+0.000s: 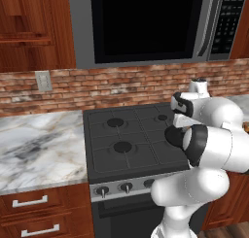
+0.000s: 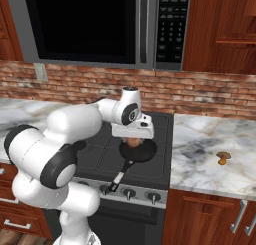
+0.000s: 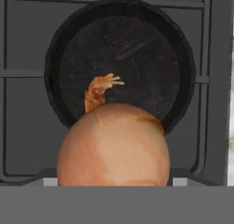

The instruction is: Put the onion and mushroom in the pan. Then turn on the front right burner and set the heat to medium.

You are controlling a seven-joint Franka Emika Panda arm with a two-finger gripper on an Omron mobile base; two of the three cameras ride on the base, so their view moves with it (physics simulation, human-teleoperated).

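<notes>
The orange-brown onion [image 3: 114, 145] sits between my gripper's [image 3: 114, 182] fingers, which are shut on it, and it covers most of both tips. Directly below it lies the round black pan [image 3: 137, 49], with nothing inside. In the right base view my gripper [image 2: 134, 138] hangs just above the pan [image 2: 142, 153] with the onion [image 2: 132, 142] showing under the hand. The pan stands on the stove's front right grate, its handle [image 2: 121, 173] pointing toward the front edge, and it hides the front right burner. The mushroom [image 2: 223, 158] lies on the marble counter to the right of the stove.
The stove [image 1: 121, 135] has other burners to the left [image 1: 122, 146] and a row of knobs [image 2: 129, 193] along its front. A microwave [image 2: 90, 24] hangs above. Marble counters [image 1: 39, 144] flank the stove, and a brick wall stands behind.
</notes>
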